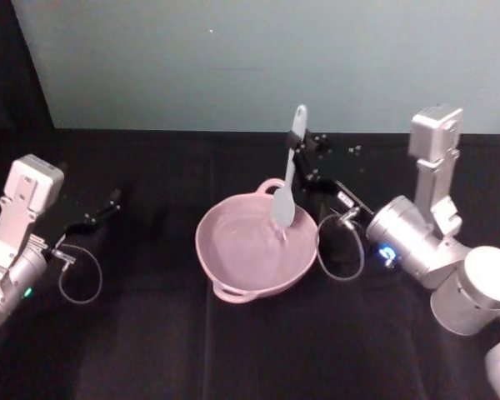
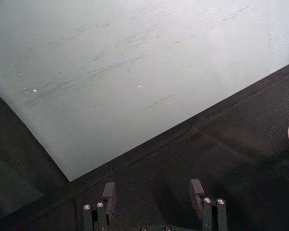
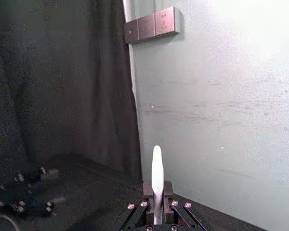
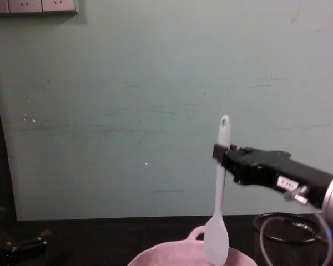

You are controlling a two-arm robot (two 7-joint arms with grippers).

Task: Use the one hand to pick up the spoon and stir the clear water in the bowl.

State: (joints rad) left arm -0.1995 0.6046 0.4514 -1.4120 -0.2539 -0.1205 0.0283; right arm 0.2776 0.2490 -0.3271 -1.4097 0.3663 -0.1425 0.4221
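— One spoon [image 4: 218, 194] is clamped upright in the right gripper [image 4: 219, 153], its scoop hung below the fingers, just inside the bowl's [image 1: 233, 279] far rim.

— And the left gripper [image 2: 154, 197]?

— Held apart, well off to the side.

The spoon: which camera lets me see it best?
The chest view: the spoon hangs upright from handle tip to scoop, clamped in the right gripper over the bowl. The head view shows it foreshortened; the right wrist view shows just its handle; the left wrist view faces the wall.
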